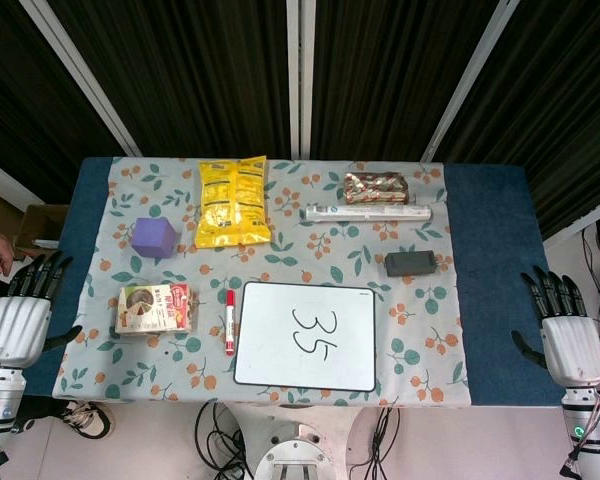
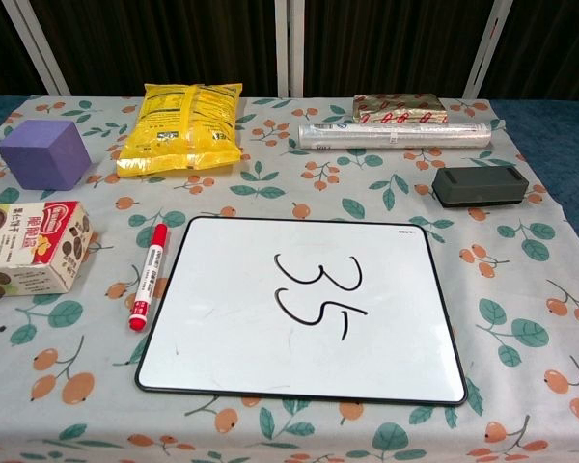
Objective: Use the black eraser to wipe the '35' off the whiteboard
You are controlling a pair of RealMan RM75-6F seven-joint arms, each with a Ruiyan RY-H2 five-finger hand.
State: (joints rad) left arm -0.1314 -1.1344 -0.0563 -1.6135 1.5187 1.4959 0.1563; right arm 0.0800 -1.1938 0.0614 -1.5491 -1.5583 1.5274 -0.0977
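The whiteboard [image 2: 299, 309] lies flat at the near middle of the surface [image 1: 450, 350], which is covered by a cloth printed with leaves and orange fruit. "35" [image 2: 317, 294] is written in black at the board's centre, untouched. The eraser [image 2: 480, 185] sits on the cloth beyond the board's far right corner, apart from it, with nothing on or against it.

The left hand [image 1: 18, 315] hangs off the left edge of the surface, back of the hand up, fingers straight and spread, holding nothing. The right hand [image 1: 568, 335] is off the right edge in the same pose, fingers apart and empty. Both are well apart from the eraser and the board, and neither shows in the chest view.

A red marker [image 2: 146, 276] lies just beside the board's left edge, roughly parallel to it. Left of the marker is a snack box [image 2: 31, 247]. Behind that stands a purple cube [image 2: 44, 153]. A yellow bag [image 2: 183, 127] lies at the far middle. At the far right, a clear roll [image 2: 396, 134] lies crosswise, with a shiny patterned packet [image 2: 398, 106] just behind it; the eraser is near the roll's right end, on the near side.
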